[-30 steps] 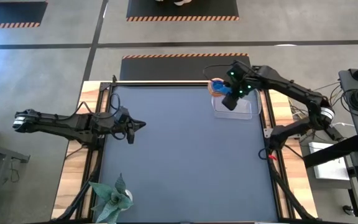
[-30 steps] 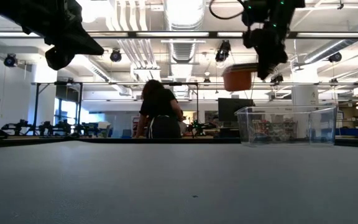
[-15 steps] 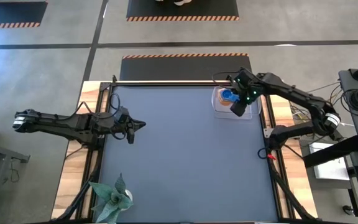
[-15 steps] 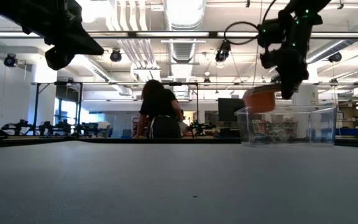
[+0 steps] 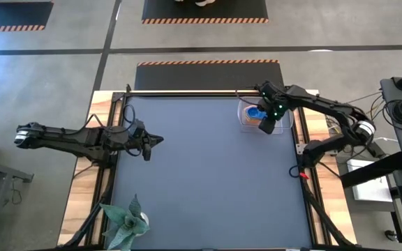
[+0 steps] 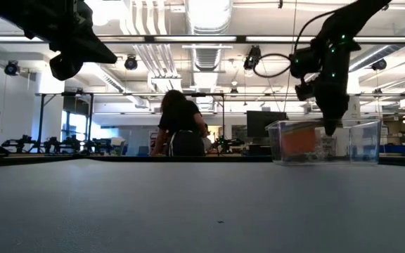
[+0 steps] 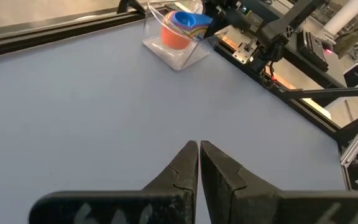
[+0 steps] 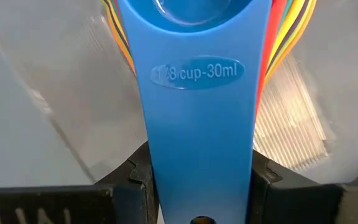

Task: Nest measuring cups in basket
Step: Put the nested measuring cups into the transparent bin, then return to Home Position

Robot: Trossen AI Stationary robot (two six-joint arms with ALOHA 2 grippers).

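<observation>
The nested stack of measuring cups (image 5: 255, 111), blue one on top and orange outermost, sits inside the clear basket (image 5: 246, 126) at the table's far right. Through the basket wall (image 6: 361, 143) the low view shows the orange cup (image 6: 299, 143). My right gripper (image 5: 262, 118) reaches down into the basket, shut on the cups' handles. In the left wrist view the stack (image 7: 180, 29) shows far off in the basket (image 7: 178, 57). My left gripper (image 5: 158, 139) hovers shut (image 7: 199, 150) above the table's left side. My right gripper (image 8: 197, 186) pinches the stacked handles between its two fingers (image 8: 129, 180), the blue handle (image 8: 197, 124) uppermost, near its free end. The fingers lie along the handles and slant down from above. The bowls sit low inside the basket; whether they touch its floor I cannot tell.
A green paper-like plant (image 5: 125, 222) stands at the table's near left corner. The dark table mat (image 5: 208, 181) between the arms is bare. Beyond the far edge, a person (image 6: 178, 130) shows in the room.
My right gripper has come down and moved a little toward the table's right and near side, still shut on the handles. The stack has gone from well above the basket's far left corner to down inside the basket.
</observation>
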